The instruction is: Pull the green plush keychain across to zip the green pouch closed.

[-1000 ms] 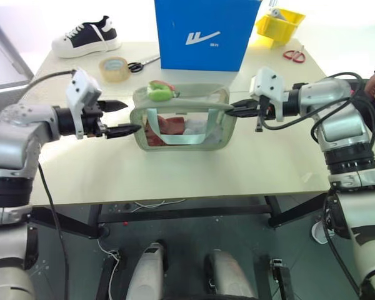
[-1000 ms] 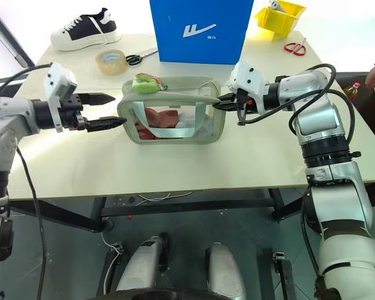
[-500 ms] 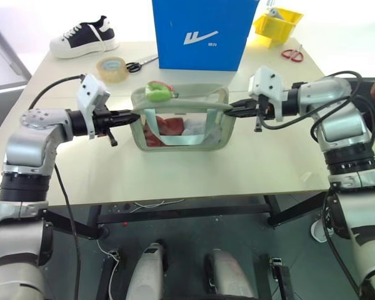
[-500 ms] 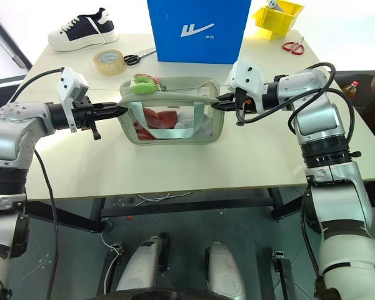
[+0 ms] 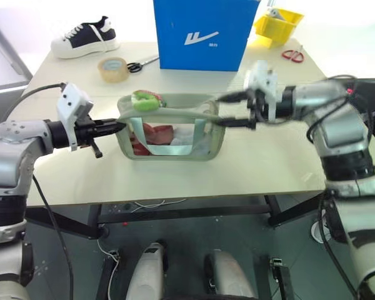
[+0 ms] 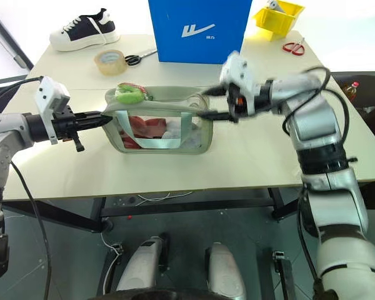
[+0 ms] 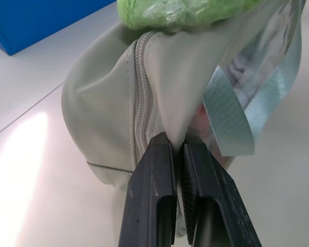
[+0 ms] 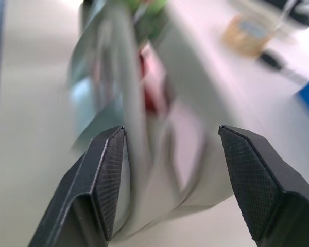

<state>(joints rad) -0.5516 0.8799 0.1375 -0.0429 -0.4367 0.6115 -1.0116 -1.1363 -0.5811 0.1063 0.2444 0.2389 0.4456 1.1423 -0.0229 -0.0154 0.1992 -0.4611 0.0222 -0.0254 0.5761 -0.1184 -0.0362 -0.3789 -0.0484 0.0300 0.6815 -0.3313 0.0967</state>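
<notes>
My left tool (image 5: 115, 125) has just closed on the end fabric of the green pouch (image 5: 172, 128), where a second ago it hung open beside that end. My right tool (image 5: 228, 110) has let go of the opposite end, lifted, and now stands spread wide with nothing between its fingers. I read that as a hand-over: the left anchors the bag so the right is free to go for the puller.

The pouch sits mid-tabletop (image 5: 237, 169), at 6 o'clock from the blue box (image 5: 203, 34). The green plush keychain (image 5: 143, 100) rests on its top at the 9 o'clock end, near my left tool, so the zip is not yet drawn across.

The left wrist view settles the grip: both fingers (image 7: 153, 195) pinch a fold of fabric just beside the zipper track, with the keychain right above. The head views cannot show that pinch. The right wrist view shows the pouch's edge running between my open fingers (image 8: 107, 175), unclamped.
</notes>
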